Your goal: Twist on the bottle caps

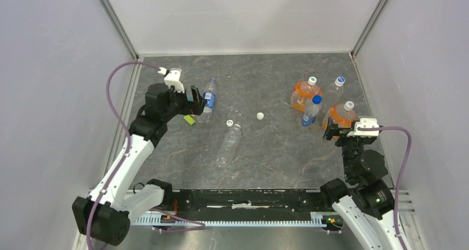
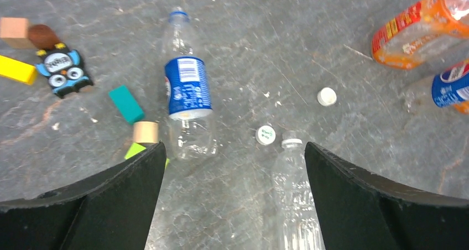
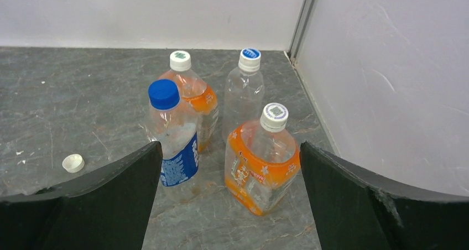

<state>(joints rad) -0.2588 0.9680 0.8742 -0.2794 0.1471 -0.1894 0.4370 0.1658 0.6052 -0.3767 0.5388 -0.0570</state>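
The blue-label bottle (image 1: 208,99) lies uncapped on the table; in the left wrist view (image 2: 187,89) its neck points away. The unlabelled bottle (image 1: 229,144) lies just right of it, its open neck (image 2: 291,141) beside one white cap (image 2: 266,134), which also shows from above (image 1: 229,123). The second white cap (image 1: 260,115) lies farther right (image 2: 327,97) and shows at the left of the right wrist view (image 3: 73,162). My left gripper (image 1: 196,98) is open and empty above the labelled bottle's base (image 2: 233,150). My right gripper (image 1: 331,129) is open and empty (image 3: 229,150), facing the standing bottles.
Standing capped bottles are grouped at the back right: two orange ones (image 1: 306,92) (image 1: 340,115), a blue-capped one (image 1: 311,110) and a clear one (image 1: 335,88). Left of the labelled bottle lie an owl toy (image 2: 61,67), yellow (image 2: 16,69) and teal (image 2: 126,103) blocks and a wooden cylinder (image 2: 145,132). Walls enclose three sides of the table.
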